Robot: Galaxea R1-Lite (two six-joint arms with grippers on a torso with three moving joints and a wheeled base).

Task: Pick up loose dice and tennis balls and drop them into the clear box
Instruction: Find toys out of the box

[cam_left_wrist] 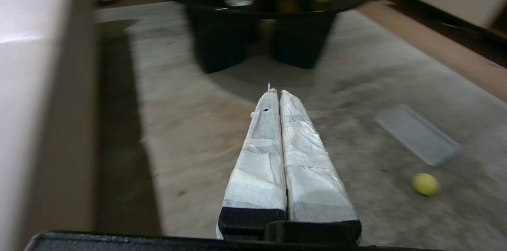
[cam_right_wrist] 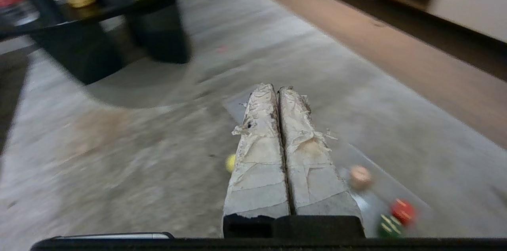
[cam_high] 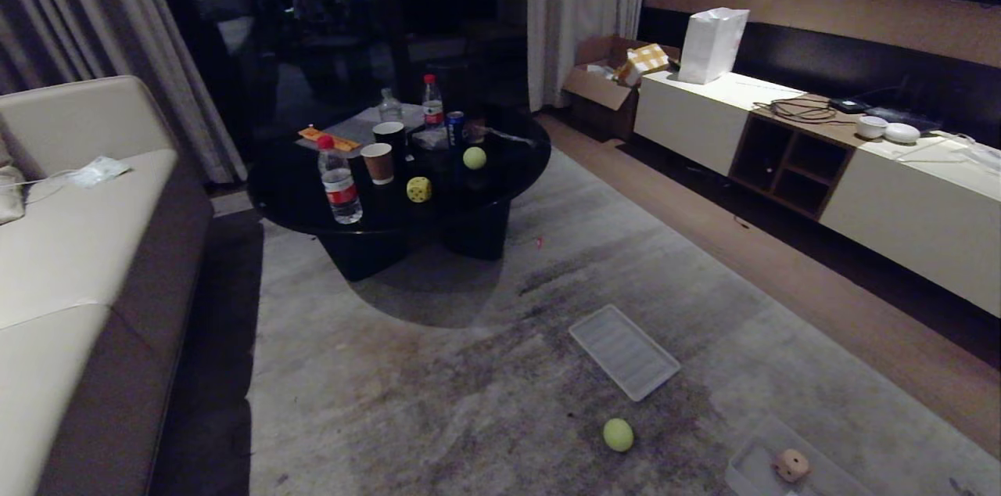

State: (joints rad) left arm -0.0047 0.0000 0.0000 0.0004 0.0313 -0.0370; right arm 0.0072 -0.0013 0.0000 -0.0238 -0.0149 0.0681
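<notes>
A tennis ball (cam_high: 618,434) lies on the rug near the clear box (cam_high: 752,472), which sits at the lower right with a beige die (cam_high: 791,465) inside. On the black round table rest a pale yellow die (cam_high: 419,189) and a second tennis ball (cam_high: 474,158). No arm shows in the head view. My left gripper (cam_left_wrist: 276,92) is shut and empty, pointing steeply down above the rug, with the floor ball (cam_left_wrist: 425,184) off to its side. The right gripper (cam_right_wrist: 276,88) is also shut and empty; its fingers partly hide the floor ball (cam_right_wrist: 230,162), and the clear box (cam_right_wrist: 382,170) with the beige die (cam_right_wrist: 360,177) lies beside them.
A flat ribbed clear lid (cam_high: 623,351) lies on the rug between table and box. Bottles and paper cups (cam_high: 378,162) crowd the table (cam_high: 500,191). A sofa (cam_high: 70,261) runs along the left, a low cabinet (cam_high: 899,199) along the right. Red (cam_right_wrist: 403,210) and green (cam_right_wrist: 389,225) items sit in the box.
</notes>
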